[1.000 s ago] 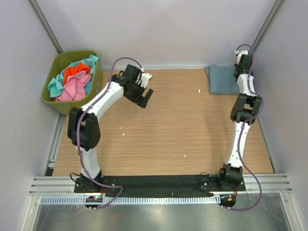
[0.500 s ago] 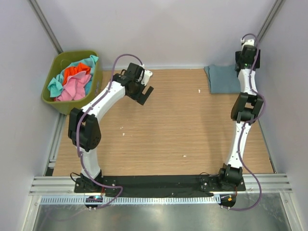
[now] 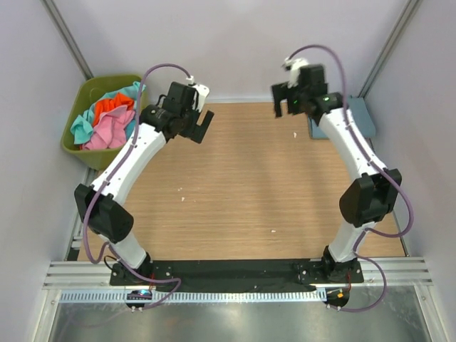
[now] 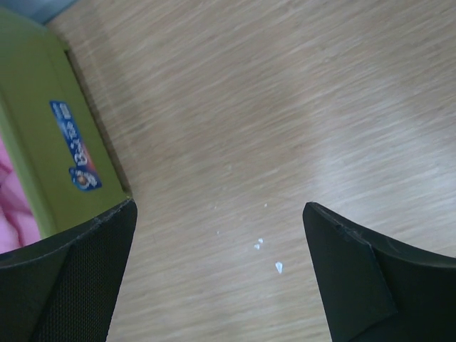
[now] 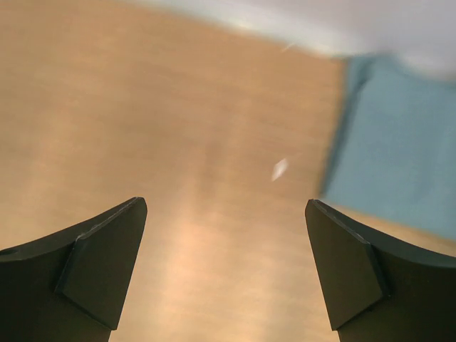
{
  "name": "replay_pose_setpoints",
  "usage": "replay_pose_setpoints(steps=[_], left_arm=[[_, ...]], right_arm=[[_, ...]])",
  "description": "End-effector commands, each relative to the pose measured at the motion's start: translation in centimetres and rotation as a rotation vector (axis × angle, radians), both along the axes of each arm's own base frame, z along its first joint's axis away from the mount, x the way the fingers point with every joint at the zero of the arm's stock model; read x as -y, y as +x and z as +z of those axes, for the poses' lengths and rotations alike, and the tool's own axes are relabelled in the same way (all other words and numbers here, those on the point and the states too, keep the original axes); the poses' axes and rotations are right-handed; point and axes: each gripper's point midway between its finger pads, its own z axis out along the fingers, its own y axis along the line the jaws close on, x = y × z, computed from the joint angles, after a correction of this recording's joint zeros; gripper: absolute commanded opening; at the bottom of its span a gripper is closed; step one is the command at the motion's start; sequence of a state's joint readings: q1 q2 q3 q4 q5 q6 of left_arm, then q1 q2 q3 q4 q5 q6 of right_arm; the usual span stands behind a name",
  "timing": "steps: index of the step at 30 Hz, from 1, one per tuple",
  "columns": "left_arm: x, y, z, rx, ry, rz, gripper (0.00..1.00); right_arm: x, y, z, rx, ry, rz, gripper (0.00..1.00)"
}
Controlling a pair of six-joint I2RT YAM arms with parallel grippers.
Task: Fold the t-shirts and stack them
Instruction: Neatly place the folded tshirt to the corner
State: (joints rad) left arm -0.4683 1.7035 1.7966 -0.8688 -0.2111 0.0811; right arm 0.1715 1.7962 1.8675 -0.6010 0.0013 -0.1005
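A muted slate-blue t-shirt (image 3: 363, 117) lies folded at the back right corner, partly behind my right arm; the right wrist view has it at its right edge (image 5: 399, 149). Pink (image 3: 107, 132), orange-red (image 3: 114, 107) and turquoise (image 3: 132, 91) t-shirts are heaped in the olive-green bin (image 3: 84, 153). My right gripper (image 3: 285, 105) hangs open and empty over bare table left of the blue shirt (image 5: 226, 271). My left gripper (image 3: 201, 127) is open and empty just right of the bin (image 4: 221, 278). The bin wall (image 4: 64, 157) and some pink cloth (image 4: 8, 206) show at the left.
The wooden table (image 3: 242, 185) carries small white specks (image 4: 278, 267). Grey walls close in the back and both sides. The bin stands off the table's back left corner, against the left wall.
My right gripper opened and its arm swung left, away from the folded blue shirt. The left arm drew back and left toward the bin, its gripper staying open.
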Motion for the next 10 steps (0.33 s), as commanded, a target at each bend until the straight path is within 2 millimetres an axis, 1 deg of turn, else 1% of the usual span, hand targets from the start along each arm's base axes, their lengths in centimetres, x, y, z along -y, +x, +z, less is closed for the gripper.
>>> replay_pose_setpoints(steps=[1, 2, 3, 4, 5, 6, 7, 8, 9, 10], left_arm=[[-3.1, -2.2, 0.5, 0.011, 0.043, 0.105, 1.00], [-3.9, -2.5, 0.2, 0.012, 0.067, 0.125, 1.00], [-5.0, -2.2, 0.4, 0.026, 0.077, 0.151, 1.00], [-5.6, -2.4, 1.0, 0.043, 0.076, 0.160, 1.00], [-6.3, -2.3, 1.2, 0.051, 0.084, 0.181, 1.00], [-7.5, -1.9, 1.6, 0.069, 0.094, 0.213, 1.00], [-8.1, -1.8, 1.9, 0.073, 0.090, 0.226, 1.00], [-9.3, -1.5, 2.1, 0.077, 0.088, 0.253, 1.00], [-9.5, -1.3, 2.3, 0.081, 0.074, 0.246, 1.00], [-10.1, -1.3, 2.4, 0.088, 0.065, 0.254, 1.00]], right_arm=[[-3.0, -6.7, -3.7, -0.181, -0.035, 0.003, 1.00], [-3.3, -7.4, -3.0, -0.165, -0.035, 0.010, 1.00], [-3.6, -8.4, -1.4, -0.133, -0.027, 0.022, 1.00], [-4.3, -9.1, -0.8, -0.125, -0.022, 0.046, 1.00], [-4.5, -9.8, -0.4, -0.133, -0.019, 0.053, 1.00], [-4.6, -10.4, 0.4, -0.126, -0.008, 0.060, 1.00], [-4.9, -10.7, 1.1, -0.119, 0.005, 0.083, 1.00], [-5.0, -11.1, 1.4, -0.119, 0.003, 0.090, 1.00], [-5.0, -11.3, 1.1, -0.122, -0.002, 0.090, 1.00], [-4.7, -11.4, 0.8, -0.122, -0.011, 0.081, 1.00]])
